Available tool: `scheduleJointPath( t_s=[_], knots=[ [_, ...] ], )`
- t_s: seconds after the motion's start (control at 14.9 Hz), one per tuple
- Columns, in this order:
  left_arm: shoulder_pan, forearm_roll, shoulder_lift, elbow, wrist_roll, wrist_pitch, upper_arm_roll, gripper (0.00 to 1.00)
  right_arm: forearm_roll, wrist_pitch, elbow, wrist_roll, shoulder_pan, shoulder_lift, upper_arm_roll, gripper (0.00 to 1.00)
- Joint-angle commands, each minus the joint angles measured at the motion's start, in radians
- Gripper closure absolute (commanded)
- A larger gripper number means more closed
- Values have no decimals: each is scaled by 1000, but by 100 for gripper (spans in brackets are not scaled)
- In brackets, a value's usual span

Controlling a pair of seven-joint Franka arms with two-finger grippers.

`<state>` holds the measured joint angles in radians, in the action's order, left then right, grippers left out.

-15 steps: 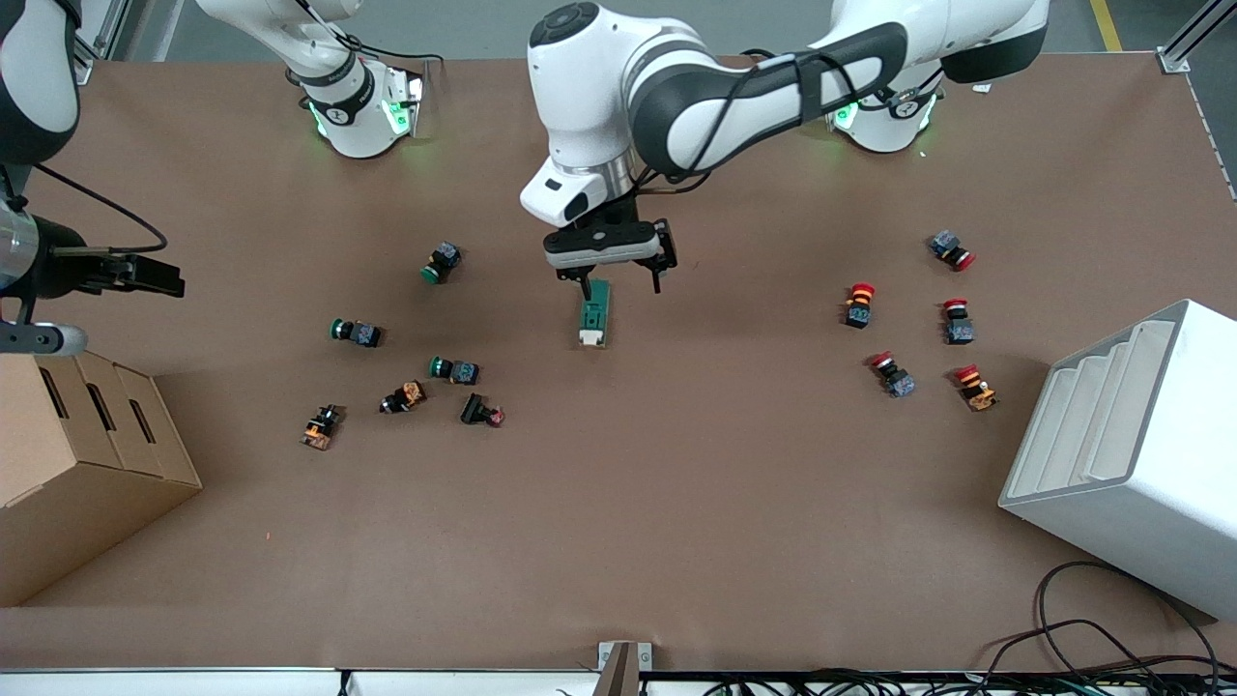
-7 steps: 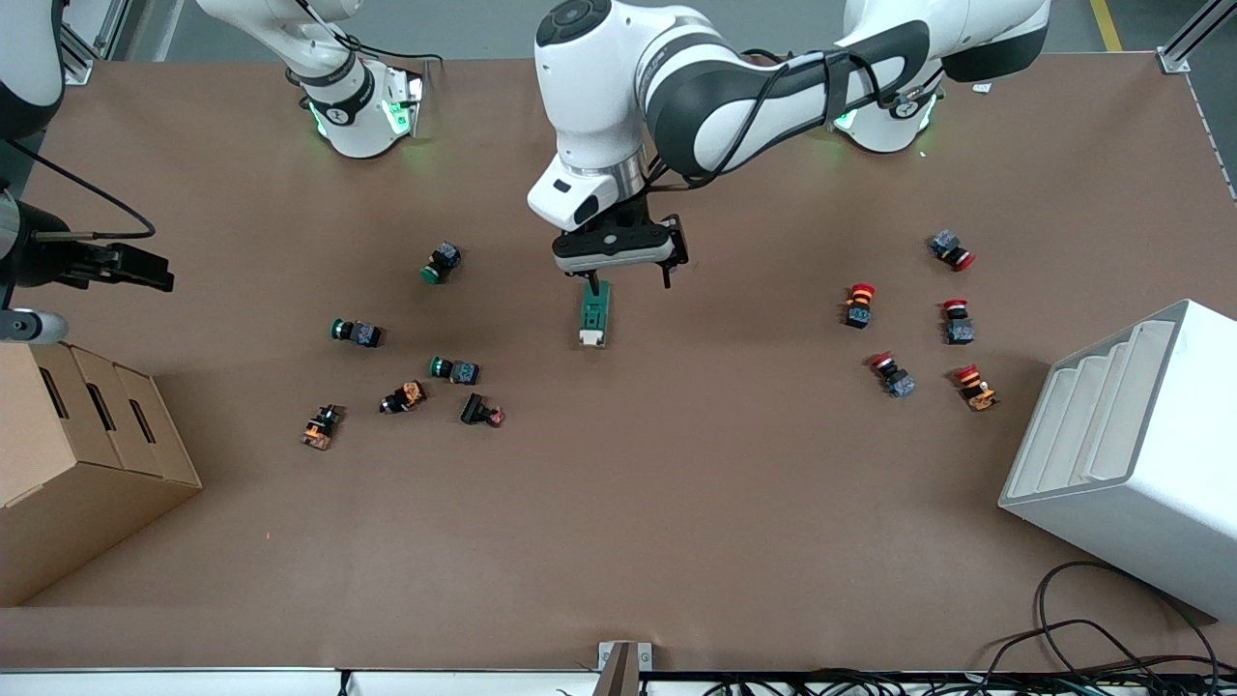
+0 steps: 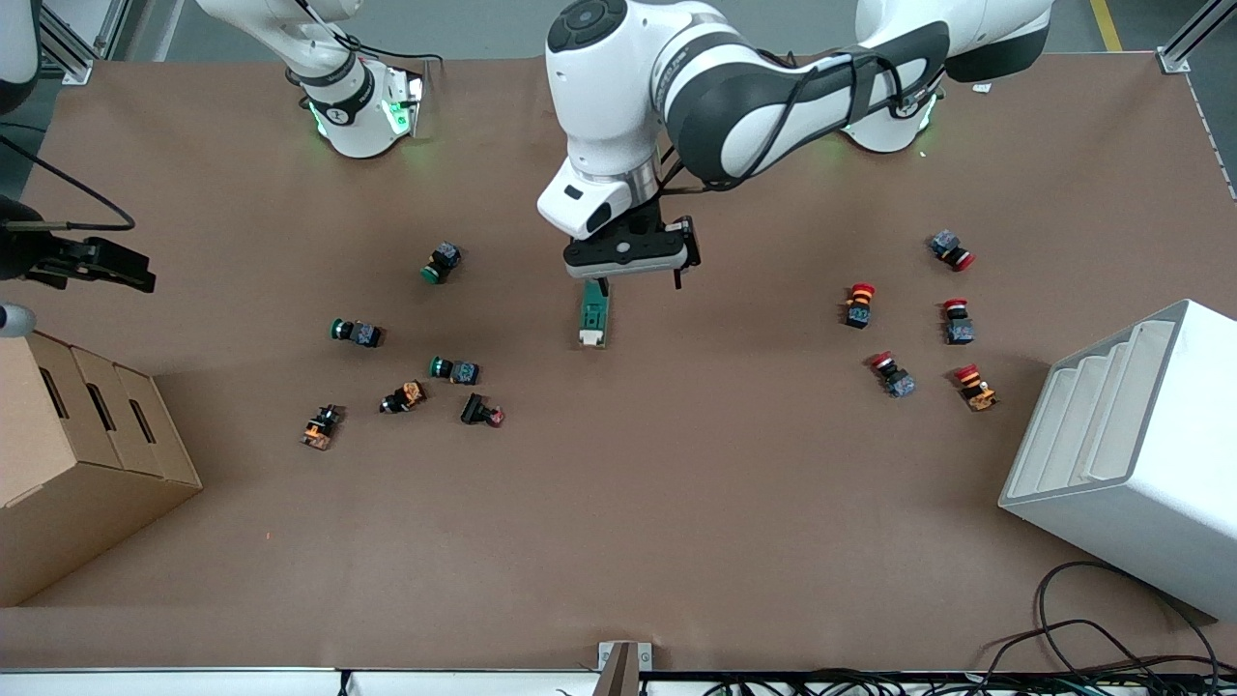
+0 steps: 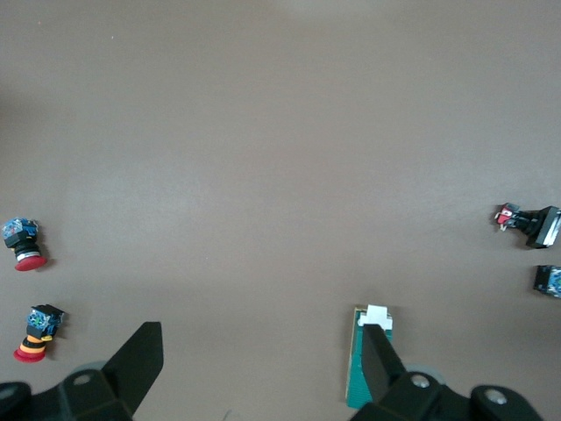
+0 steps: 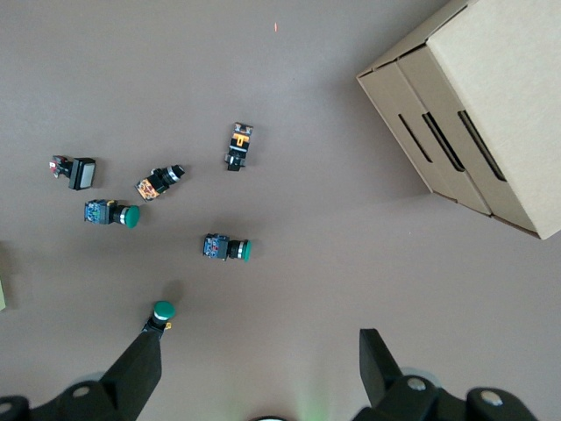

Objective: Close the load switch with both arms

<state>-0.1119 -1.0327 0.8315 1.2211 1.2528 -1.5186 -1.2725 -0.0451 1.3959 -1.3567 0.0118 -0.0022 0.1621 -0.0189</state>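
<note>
We see the left end effector [image 3: 638,280] spread wide above the switch [image 3: 593,323]. The right end effector [image 5: 260,373], also spread, hangs over the table [image 3: 676,503] well apart from the switch

Bare table [image 4: 263,219] between the spread left jaws; load switch [image 4: 368,355] just beside one finger [image 4: 383,360], red buttons [image 4: 28,285] outside the other.

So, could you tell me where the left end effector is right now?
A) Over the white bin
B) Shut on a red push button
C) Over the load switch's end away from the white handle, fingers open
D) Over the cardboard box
C: the left end effector hangs open over the green end of the load switch; the left wrist view shows one finger over that switch, not gripping it.
</note>
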Motion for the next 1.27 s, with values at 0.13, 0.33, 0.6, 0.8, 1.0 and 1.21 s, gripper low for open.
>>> scheduleJointPath(
  t_s=[0.13,0.33,0.6,0.8,1.0,1.21],
  knots=[
    [21,110,-67,-55,-116,21,53,0,21,-55,1,14,-10,-1,23,0],
    [11,308,-197,-57,-225,-26,230,0,22,-116,-4,16,-15,-10,24,0],
    [-69,626,-357,-55,-450,-69,574,0,22,-153,-9,14,-21,-45,20,0],
    [-106,771,-426,-52,-579,-69,743,0,22,-163,-35,14,-36,-91,14,0],
    [-103,899,-495,-34,-731,-64,869,0,25,-160,-36,13,-51,-108,16,0],
    [-78,980,-567,-5,-910,-34,976,0,60,-150,-55,2,-96,-145,17,0]
  ],
)
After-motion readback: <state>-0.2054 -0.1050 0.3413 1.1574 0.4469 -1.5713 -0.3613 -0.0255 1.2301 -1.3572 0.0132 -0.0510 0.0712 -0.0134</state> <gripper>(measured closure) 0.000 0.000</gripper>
